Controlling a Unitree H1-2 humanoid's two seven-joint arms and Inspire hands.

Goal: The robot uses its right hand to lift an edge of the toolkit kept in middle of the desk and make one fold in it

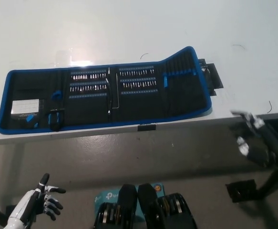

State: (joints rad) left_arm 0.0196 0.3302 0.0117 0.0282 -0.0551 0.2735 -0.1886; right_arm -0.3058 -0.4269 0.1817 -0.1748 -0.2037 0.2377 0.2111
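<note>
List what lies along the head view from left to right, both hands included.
White left hand, open, resting at lower left → toolkit, unrolled flat on the desk, its right end slightly raised → black right hand, just below the desk's front edge, not touching the toolkit.

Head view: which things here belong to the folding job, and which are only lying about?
For the job:
- toolkit, unrolled flat on the white desk, its right end slightly raised
- right hand, blurred, below the desk edge near that end

Not part of it:
- left hand, open, resting at lower left
- teal box on the floor
- black plate on the floor
</note>
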